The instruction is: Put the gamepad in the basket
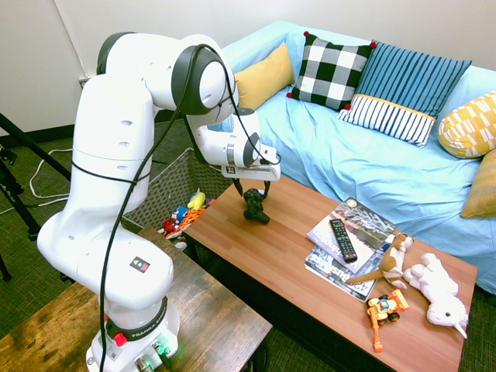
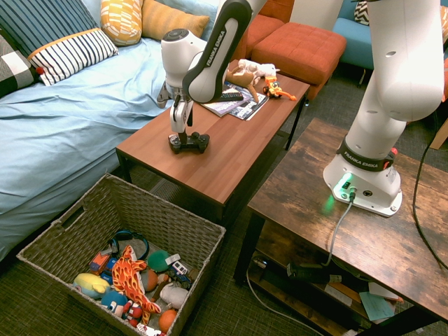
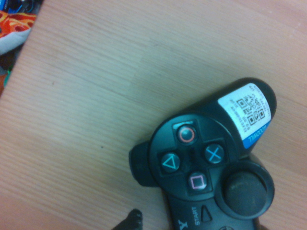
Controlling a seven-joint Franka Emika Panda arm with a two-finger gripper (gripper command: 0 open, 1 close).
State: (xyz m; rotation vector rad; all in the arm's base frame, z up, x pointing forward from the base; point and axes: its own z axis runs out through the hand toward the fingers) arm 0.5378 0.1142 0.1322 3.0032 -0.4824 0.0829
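Pointing down at the gamepad (image 1: pixel 255 206), your claw (image 1: pixel 253 191) stands wide, its two fingers apart in the first exterior view. The second exterior view has them nearly lined up, so you can't read the gap there.

Only your wrist view resolves the pad's face: triangle, circle, cross and square buttons, a thumbstick (image 3: pixel 245 193), and a white QR sticker (image 3: pixel 245 114) with a blue end on one handle.

The second exterior view gives you the inside of the basket (image 2: pixel 66 234): orange-patterned cloth (image 2: pixel 131 280), yellow plush (image 2: pixel 91 285), green ball (image 2: pixel 158 261), dark blue headphones (image 2: pixel 128 241). The first exterior view shows you part of it past the arm; the wrist view catches a bit of its contents past the table edge.

You get the remote (image 1: pixel 342 240) full-length on the magazines (image 1: pixel 353 232) in the first exterior view; in the second, the arm crowds it.

Gamepad is on the coffee table (image 1: pixel 291 203), near the basket end, directly under your claw; whether it's between the fingertips or how far below them, can't tell; contact, can't tell. Basket's on the floor off that end.
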